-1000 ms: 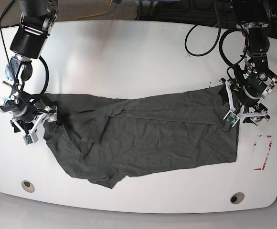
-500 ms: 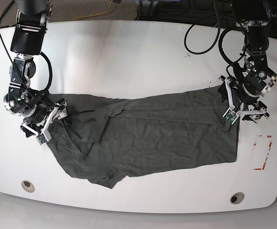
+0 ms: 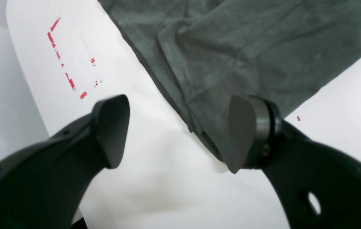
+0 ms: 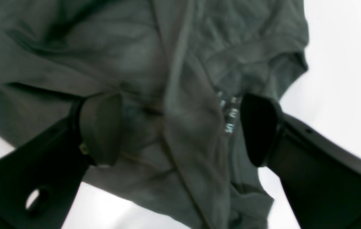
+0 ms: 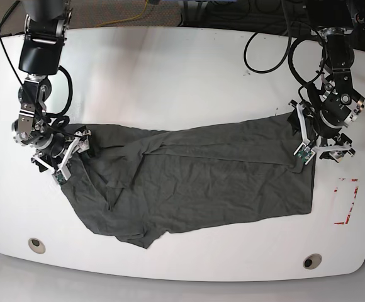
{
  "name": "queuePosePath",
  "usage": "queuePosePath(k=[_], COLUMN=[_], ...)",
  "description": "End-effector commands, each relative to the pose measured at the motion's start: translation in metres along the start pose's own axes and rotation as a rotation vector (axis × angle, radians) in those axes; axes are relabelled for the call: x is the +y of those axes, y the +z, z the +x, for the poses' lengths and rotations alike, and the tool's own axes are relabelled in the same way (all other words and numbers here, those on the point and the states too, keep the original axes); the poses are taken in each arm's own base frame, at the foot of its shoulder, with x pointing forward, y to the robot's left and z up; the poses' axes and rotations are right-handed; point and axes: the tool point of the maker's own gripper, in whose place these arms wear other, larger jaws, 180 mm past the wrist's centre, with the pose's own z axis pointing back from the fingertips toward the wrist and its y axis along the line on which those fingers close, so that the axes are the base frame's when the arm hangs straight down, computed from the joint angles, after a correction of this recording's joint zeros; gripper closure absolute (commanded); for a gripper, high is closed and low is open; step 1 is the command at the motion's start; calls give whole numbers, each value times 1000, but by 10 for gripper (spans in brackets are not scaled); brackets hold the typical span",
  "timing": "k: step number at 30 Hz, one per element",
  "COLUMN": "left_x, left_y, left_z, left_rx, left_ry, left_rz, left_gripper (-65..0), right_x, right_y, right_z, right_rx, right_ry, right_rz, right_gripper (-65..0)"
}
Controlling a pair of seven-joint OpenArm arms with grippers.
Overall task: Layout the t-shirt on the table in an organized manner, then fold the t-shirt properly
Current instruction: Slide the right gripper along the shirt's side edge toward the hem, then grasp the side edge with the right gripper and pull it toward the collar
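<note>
The dark grey t-shirt (image 5: 195, 182) lies spread lengthwise across the white table (image 5: 170, 82), wrinkled, with its left end bunched. My right gripper (image 5: 61, 163) is at that left end. In the right wrist view it (image 4: 180, 127) stands open astride a raised fold of the t-shirt (image 4: 136, 47), with the pale printed label (image 4: 228, 114) between its fingers. My left gripper (image 5: 321, 153) is at the shirt's right edge. In the left wrist view it (image 3: 179, 133) is open, and a corner of the t-shirt (image 3: 231, 47) reaches in beside one finger (image 3: 247, 133).
A red tape rectangle (image 5: 347, 201) marks the table right of the shirt, also seen as the red tape (image 3: 69, 63) from the left wrist. Two round grommets (image 5: 36, 245) (image 5: 312, 260) sit near the front edge. A black cable (image 5: 264, 56) loops at the back right.
My right gripper has moved down and to the right, from beside the shirt's left end onto its bunched fabric, and its jaws have narrowed a little. The left gripper has stayed put.
</note>
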Motion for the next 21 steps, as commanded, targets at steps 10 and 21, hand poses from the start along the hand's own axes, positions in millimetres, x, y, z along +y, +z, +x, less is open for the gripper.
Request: queuePosePath(k=[10,21], left_x=[9,10], left_y=[4,4], left_z=[10,10], left_rx=[-35,-36], left_ry=[-6,-6], left_rz=[26,27], left_gripper=[-458,-457], right_x=[-16,-16], right_y=[10,10], right_z=[31,31], right_rx=[-104,-103], right_ry=[16,17], right_rz=[-32,-32], right_gripper=[-217,-144])
